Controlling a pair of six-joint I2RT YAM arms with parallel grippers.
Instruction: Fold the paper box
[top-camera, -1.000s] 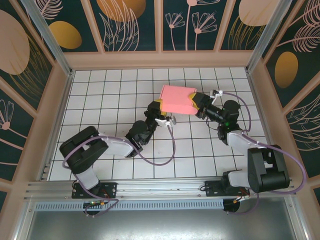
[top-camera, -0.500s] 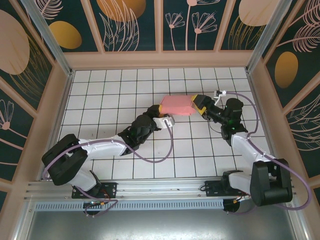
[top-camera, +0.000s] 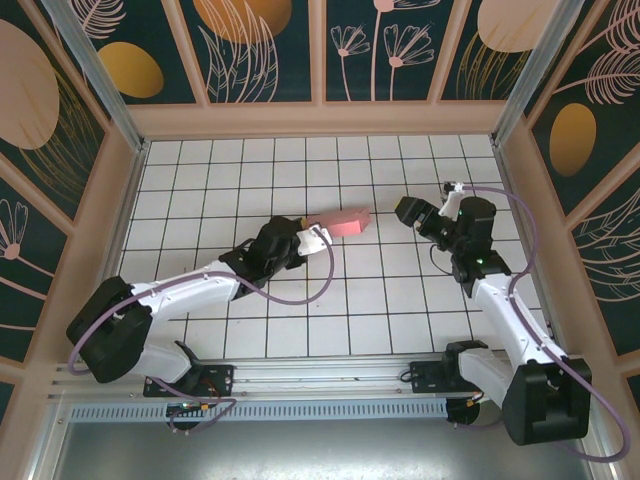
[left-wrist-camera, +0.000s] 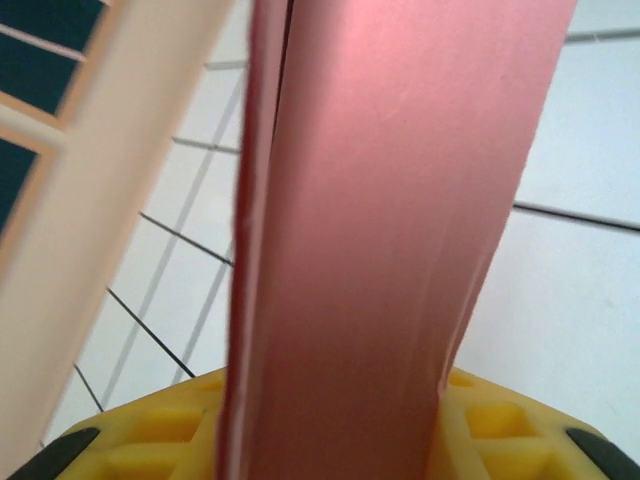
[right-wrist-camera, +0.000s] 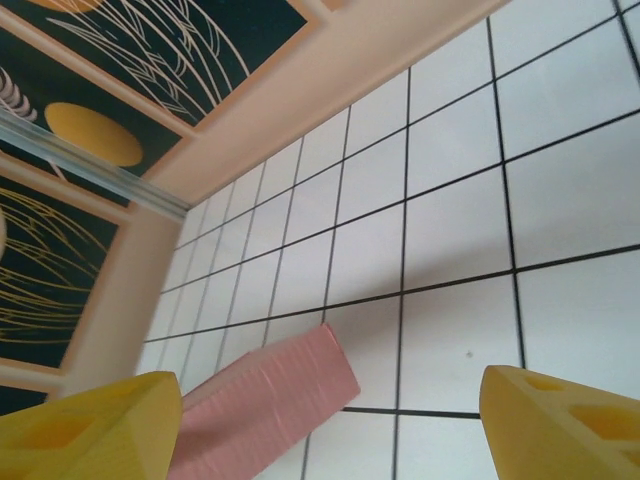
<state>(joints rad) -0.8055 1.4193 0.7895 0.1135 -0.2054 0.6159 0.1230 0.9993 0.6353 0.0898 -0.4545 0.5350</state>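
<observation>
Your top camera looks steeply down from the near side and takes in the whole table (top-camera: 200, 180). Your left wrist camera sits almost against the box (left-wrist-camera: 380, 250) and faces along it. Your right wrist camera looks low across the table at this same box (right-wrist-camera: 270, 400), from a little farther away.

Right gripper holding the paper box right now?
No, in the top view the right gripper sits apart from the paper box, which the left gripper holds.
</observation>
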